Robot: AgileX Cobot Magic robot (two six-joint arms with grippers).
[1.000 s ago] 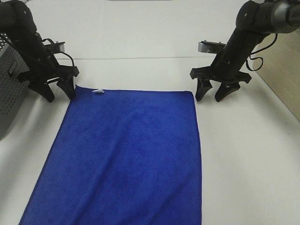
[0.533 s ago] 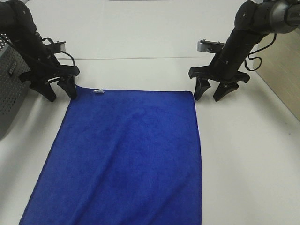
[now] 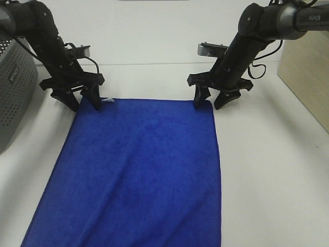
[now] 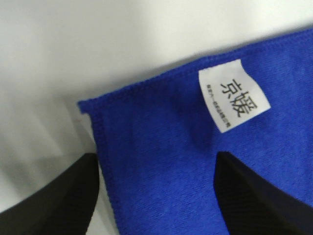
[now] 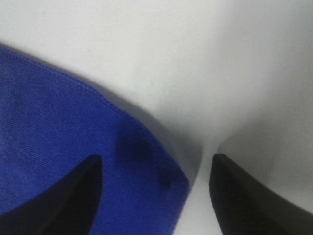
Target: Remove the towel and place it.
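left gripper [image 3: 84, 103]: fingers spread wide, astride the towel's [image 3: 144, 170] far-left corner, gripping nothing | towel: one, flat on the white table [image 3: 267, 170] | tag [image 4: 234, 95]: one, white, reads 京媛 | right gripper [image 3: 209, 104]: fingers wide, astride far-right corner, one over cloth, one over table | right arm [image 3: 277, 20]: marked PiPER

The white tag [image 4: 234, 96] sewn on the towel [image 4: 161, 161] bears two large characters, 京媛, beside a line of print too small to read. The right arm [image 3: 310, 17] carries "PiPER". White lettering on the grey box [image 3: 13, 103] is illegible
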